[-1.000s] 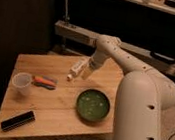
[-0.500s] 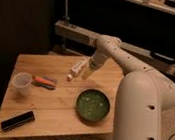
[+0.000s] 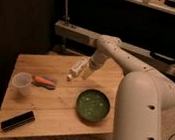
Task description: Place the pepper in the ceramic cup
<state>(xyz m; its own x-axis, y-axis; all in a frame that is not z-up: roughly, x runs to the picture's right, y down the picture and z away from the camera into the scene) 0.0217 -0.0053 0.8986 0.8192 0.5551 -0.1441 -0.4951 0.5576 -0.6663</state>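
The orange-red pepper lies on the wooden table at the left, next to a blue-grey piece. The pale ceramic cup stands upright just left of the pepper, at the table's left edge. My gripper hangs over the middle back of the table, to the right of and behind the pepper, pointing down and left. It is apart from the pepper and the cup.
A round dark green bowl sits at the table's right front. A black flat bar lies near the front left corner. My white arm fills the right side. A dark cabinet stands at the left, and shelving behind.
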